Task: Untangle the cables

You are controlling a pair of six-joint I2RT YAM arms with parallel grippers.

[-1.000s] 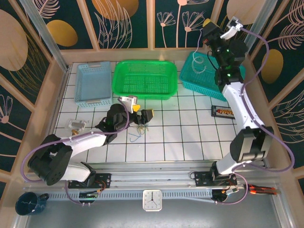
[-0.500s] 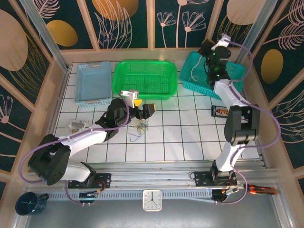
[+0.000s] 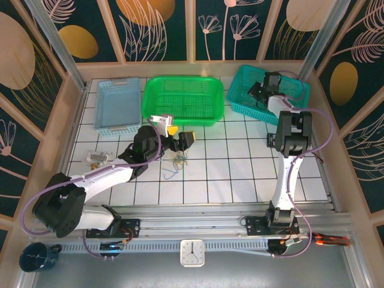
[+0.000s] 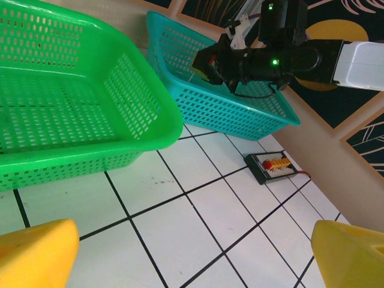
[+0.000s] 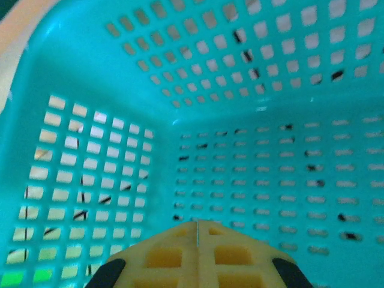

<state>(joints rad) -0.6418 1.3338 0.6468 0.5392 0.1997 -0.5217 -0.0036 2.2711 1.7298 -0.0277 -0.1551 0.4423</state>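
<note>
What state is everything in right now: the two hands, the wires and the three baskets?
left hand: open, holding nothing, close to the cables.
right hand: shut, down inside the teal basket.
cables: one tangled clump on the tiles, another held by the right hand.
green basket: upright, empty.
blue basket: upright, empty.
teal basket: upright, with the right hand in it.

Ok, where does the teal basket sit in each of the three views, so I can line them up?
Top external: teal basket at upper right, right of the green basket.
Left wrist: teal basket at upper centre, behind the green basket.
Right wrist: teal basket seen from inside, perforated walls ahead.
Shared landmark: the right end effector, shut, inside the basket.
</note>
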